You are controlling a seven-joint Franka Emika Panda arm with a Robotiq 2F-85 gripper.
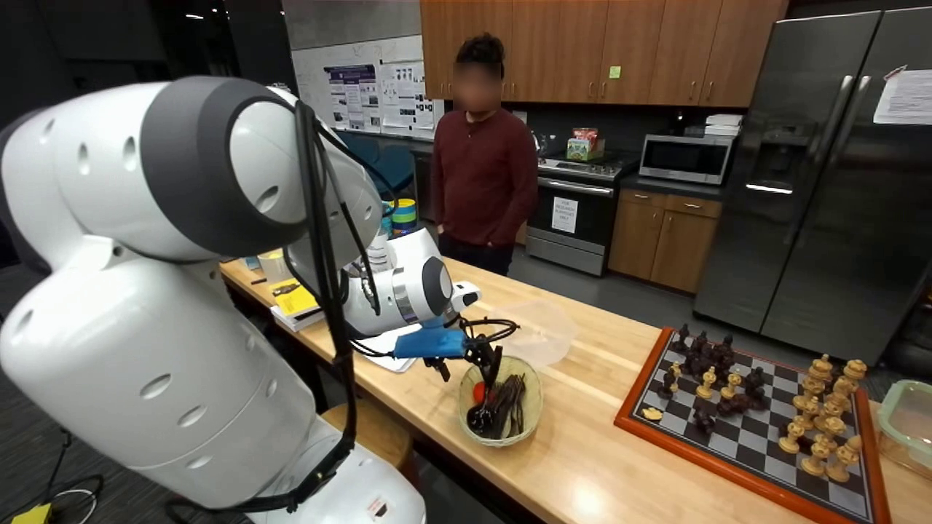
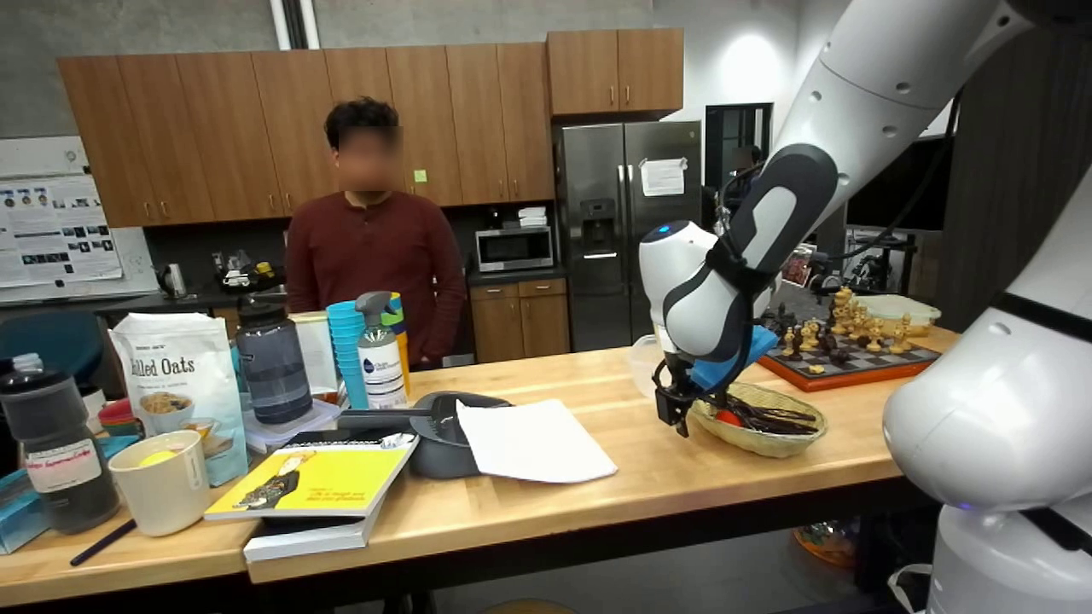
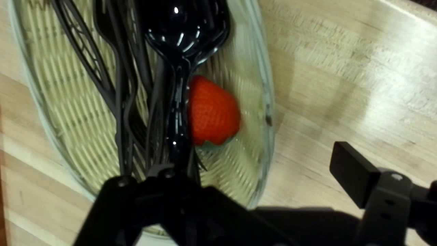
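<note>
Wrist view — gripper, jaws apart, over basket rim (strawberry inside)

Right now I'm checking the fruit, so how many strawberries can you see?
1. The strawberry lies in the woven basket, beside the handle of the glossy black spoon; any under the dark utensils would be hidden.
</note>
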